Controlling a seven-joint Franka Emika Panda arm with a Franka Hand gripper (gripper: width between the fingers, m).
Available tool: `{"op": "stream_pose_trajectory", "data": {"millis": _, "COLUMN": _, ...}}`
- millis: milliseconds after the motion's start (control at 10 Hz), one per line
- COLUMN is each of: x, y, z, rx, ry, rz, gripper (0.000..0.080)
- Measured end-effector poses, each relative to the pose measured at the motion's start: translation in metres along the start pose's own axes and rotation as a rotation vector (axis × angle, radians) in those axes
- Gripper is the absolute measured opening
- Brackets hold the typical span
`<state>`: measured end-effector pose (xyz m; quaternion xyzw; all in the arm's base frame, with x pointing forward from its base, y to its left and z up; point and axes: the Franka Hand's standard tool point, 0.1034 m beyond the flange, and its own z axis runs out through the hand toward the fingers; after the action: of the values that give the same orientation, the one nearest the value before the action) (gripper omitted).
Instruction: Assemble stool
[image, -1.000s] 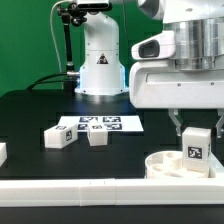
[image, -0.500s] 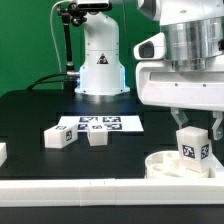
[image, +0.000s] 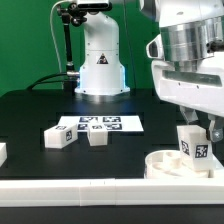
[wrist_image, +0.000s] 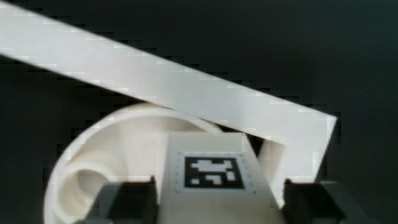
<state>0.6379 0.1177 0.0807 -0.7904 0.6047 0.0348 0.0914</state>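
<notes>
**One leg held on the seat**

One white leg (image: 193, 150) is pinched between the two fingers of the end effector (image: 196, 131), which press on its sides; the wrist view shows the same grip. The leg stands on the round seat (image: 165, 166). The seat lies flat on the black worktop (image: 30, 115) at the exterior view's right, just behind the long white rail (image: 70, 190).

The step in hand seems to be the fitting of this leg to the seat. The next move probably calls for opening the fingers to let go of the leg and turning the gripper back, without pushing the seat aside.

The long axis of the leg is nearly vertical, with a small lean, and its tagged face looks toward the exterior camera. Two other legs (image: 57, 138) lie close together, beside the marker board (image: 100, 124).
</notes>
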Motion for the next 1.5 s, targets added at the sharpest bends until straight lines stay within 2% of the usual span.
{"op": "stream_pose_trajectory", "data": {"millis": 400, "x": 0.002, "y": -0.001, "z": -0.001, "rx": 0.009, "ry": -0.021, "rz": 0.039, "gripper": 0.0343}}
{"op": "stream_pose_trajectory", "data": {"millis": 500, "x": 0.002, "y": -0.001, "z": -0.002, "rx": 0.011, "ry": -0.021, "rz": 0.015, "gripper": 0.0421}}
{"op": "stream_pose_trajectory", "data": {"millis": 600, "x": 0.004, "y": -0.003, "z": -0.007, "rx": 0.018, "ry": -0.021, "rz": -0.017, "gripper": 0.0554}}
{"op": "stream_pose_trajectory", "data": {"millis": 700, "x": 0.003, "y": -0.005, "z": -0.012, "rx": 0.025, "ry": -0.019, "rz": -0.045, "gripper": 0.0554}}
{"op": "stream_pose_trajectory", "data": {"millis": 800, "x": 0.002, "y": -0.006, "z": -0.017, "rx": 0.031, "ry": -0.017, "rz": -0.085, "gripper": 0.063}}
{"op": "stream_pose_trajectory", "data": {"millis": 1200, "x": 0.002, "y": -0.007, "z": -0.016, "rx": 0.033, "ry": -0.014, "rz": -0.251, "gripper": 0.0649}}
{"op": "stream_pose_trajectory", "data": {"millis": 1400, "x": -0.002, "y": -0.005, "z": -0.018, "rx": -0.021, "ry": -0.017, "rz": -0.491, "gripper": 0.0649}}
{"op": "stream_pose_trajectory", "data": {"millis": 1500, "x": 0.0, "y": -0.007, "z": -0.021, "rx": -0.025, "ry": -0.016, "rz": -0.614, "gripper": 0.0649}}
